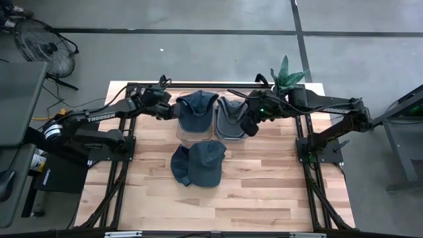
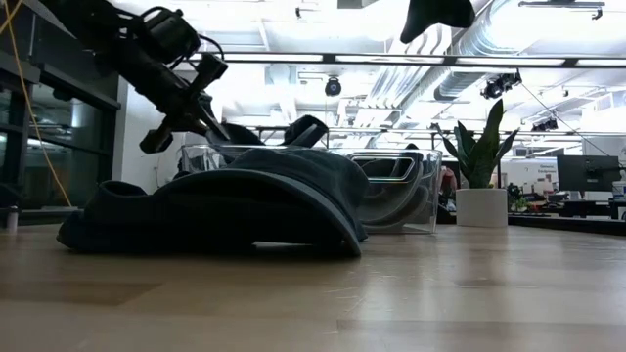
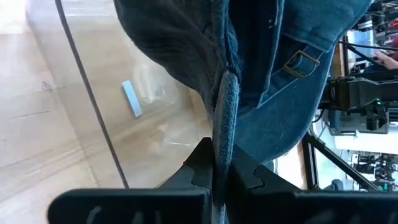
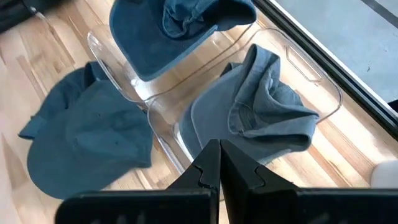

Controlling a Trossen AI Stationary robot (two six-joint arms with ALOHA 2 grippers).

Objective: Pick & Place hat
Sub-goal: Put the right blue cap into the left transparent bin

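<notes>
A dark blue hat (image 1: 197, 110) hangs over the left clear bin (image 1: 182, 134), pinched by the left gripper (image 1: 176, 110).

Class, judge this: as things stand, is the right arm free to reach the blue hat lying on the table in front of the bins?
Probably yes. The right gripper is shut and empty above the grey hat, and nothing covers the blue hat.

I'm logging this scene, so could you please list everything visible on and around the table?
hats: three; one dark blue held over the left bin, one grey in the right bin, one dark blue on the table
clear bins: two, transparent, table's far middle
potted plant: one, green, far right corner
fan: one, black, floor, left
left end effector: shut on the held hat's rim
right end effector: shut, empty, above the grey hat
</notes>
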